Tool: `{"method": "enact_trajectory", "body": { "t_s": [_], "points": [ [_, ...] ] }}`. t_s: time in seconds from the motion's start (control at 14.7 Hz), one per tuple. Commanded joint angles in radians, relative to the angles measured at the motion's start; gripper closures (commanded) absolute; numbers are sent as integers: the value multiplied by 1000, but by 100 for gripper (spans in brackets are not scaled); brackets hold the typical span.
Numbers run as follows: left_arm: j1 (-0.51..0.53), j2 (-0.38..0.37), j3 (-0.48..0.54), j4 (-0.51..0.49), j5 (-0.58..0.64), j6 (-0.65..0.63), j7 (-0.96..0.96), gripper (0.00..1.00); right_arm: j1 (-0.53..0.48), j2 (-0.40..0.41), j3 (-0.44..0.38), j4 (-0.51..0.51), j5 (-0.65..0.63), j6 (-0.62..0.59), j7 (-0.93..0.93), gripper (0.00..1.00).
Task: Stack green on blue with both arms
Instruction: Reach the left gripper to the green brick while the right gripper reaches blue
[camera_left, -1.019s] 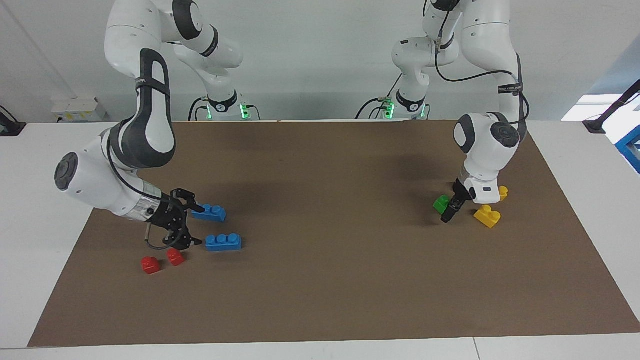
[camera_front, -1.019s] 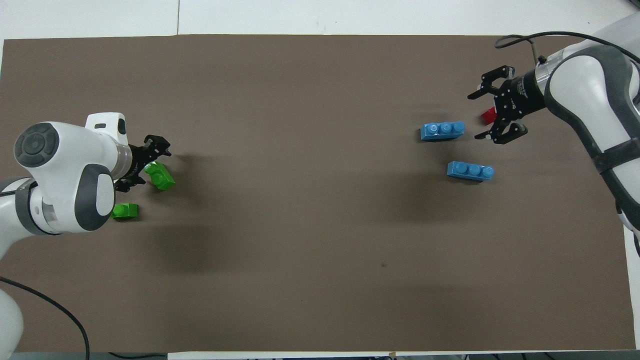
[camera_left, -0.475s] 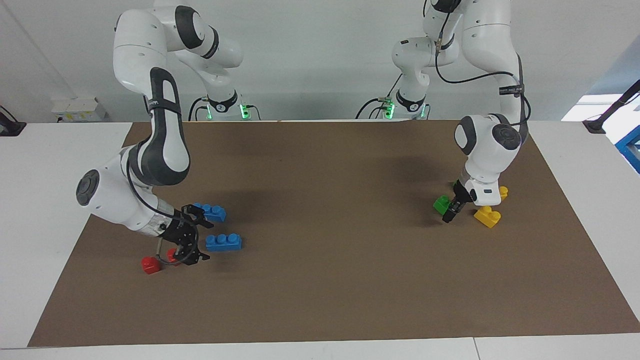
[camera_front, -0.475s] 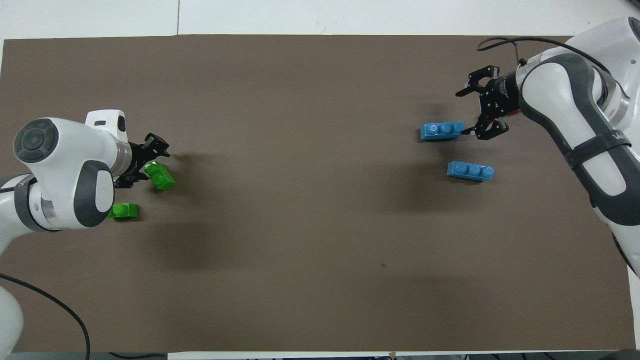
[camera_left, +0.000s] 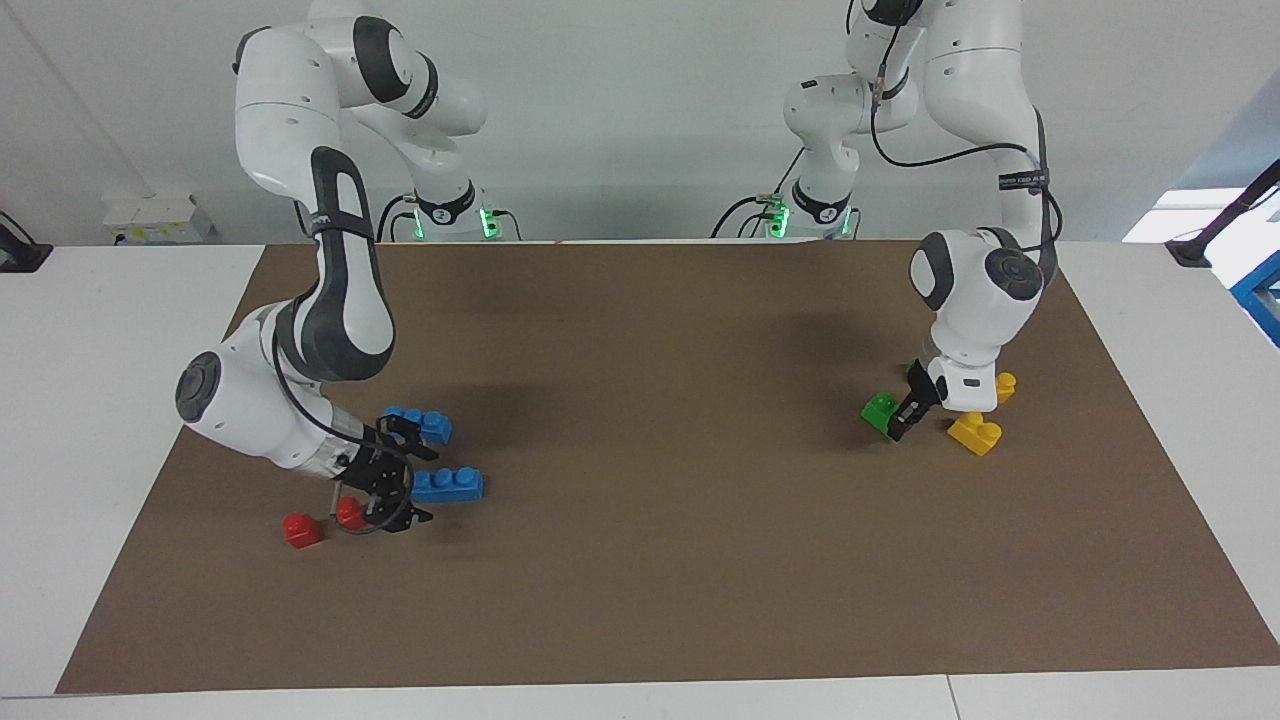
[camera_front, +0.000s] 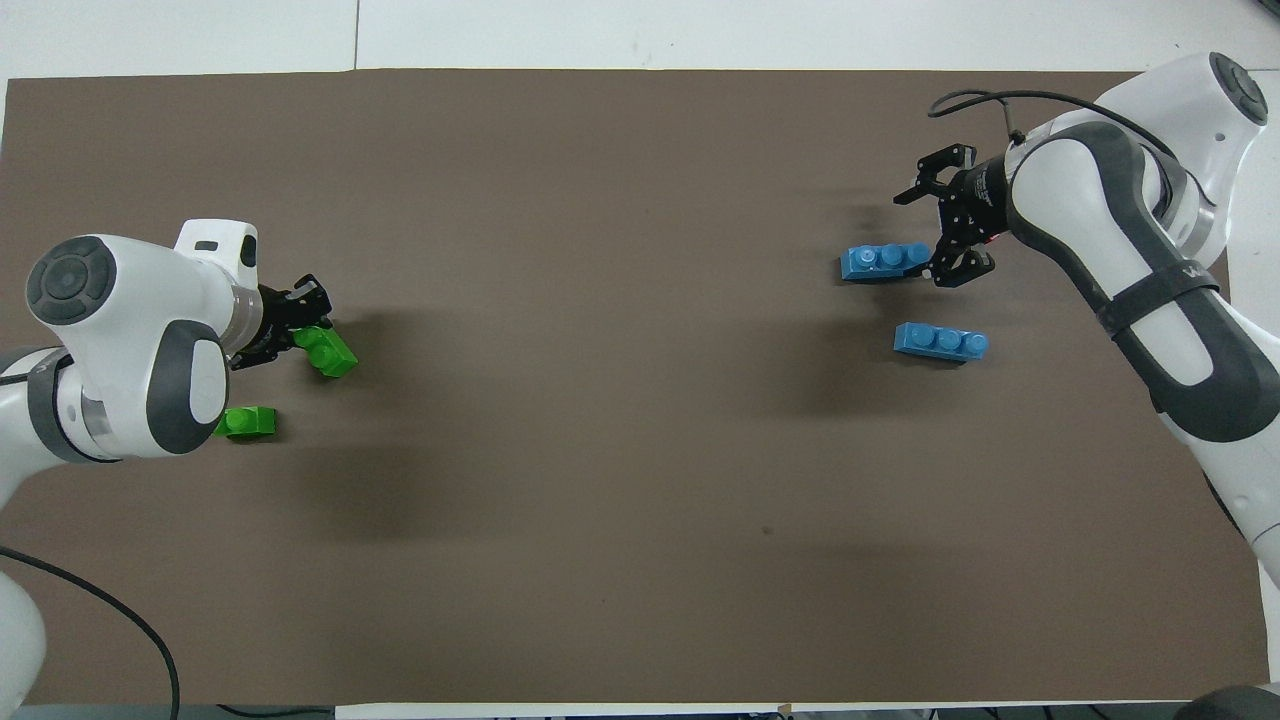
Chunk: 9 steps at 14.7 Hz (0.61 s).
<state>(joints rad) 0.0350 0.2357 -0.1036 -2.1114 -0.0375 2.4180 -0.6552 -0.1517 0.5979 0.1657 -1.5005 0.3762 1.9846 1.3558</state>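
Your left claw (camera_left: 901, 425) is down low at its own end of the desk (camera_left: 700, 560), and its fingers look pinched on a green brick (camera_front: 326, 351); in the facing view that brick sits a little tilted, with the claw tight against it on the side toward the yellow bricks. Just by your left arm's wrist lies the second green brick (camera_front: 249, 422), apart from the claw and nearer the robots than the gripped one. Two yellow bricks flank that claw too: one yellow brick (camera_left: 975, 432) sits just beside it, the other yellow brick (camera_left: 1005, 384) is half hidden by the wrist. Over at the other end, your right claw (camera_left: 406, 484) is spread wide and hangs low at the end of a blue brick (camera_left: 448, 484), one finger reaching close to the brick's end, though you can't tell if it touches. The second blue brick (camera_left: 420, 422) lies near the claw, closer to the robots and partly covered by it in the facing view. Two red bricks sit by the same claw: one red brick (camera_left: 349, 512) is right under its wrist, the other red brick (camera_left: 300, 529) is just beside that, away from the blue ones.
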Motion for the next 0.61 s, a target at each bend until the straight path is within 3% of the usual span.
{"method": "enact_trajectory", "body": {
  "t_s": [0.0, 0.2, 0.54],
  "points": [
    [6, 11, -2, 22, 11, -27, 16, 100, -15, -12, 6, -14, 23, -35, 5, 2],
    [3, -6, -2, 39, 8, -66, -16, 100, -15, -13, 6, -26, 23, -13, 3, 2],
    [-24, -19, -10, 214, 8, -285, -309, 100, -12, -29, 6, -104, 24, 98, 0, 2]
  ]
}}
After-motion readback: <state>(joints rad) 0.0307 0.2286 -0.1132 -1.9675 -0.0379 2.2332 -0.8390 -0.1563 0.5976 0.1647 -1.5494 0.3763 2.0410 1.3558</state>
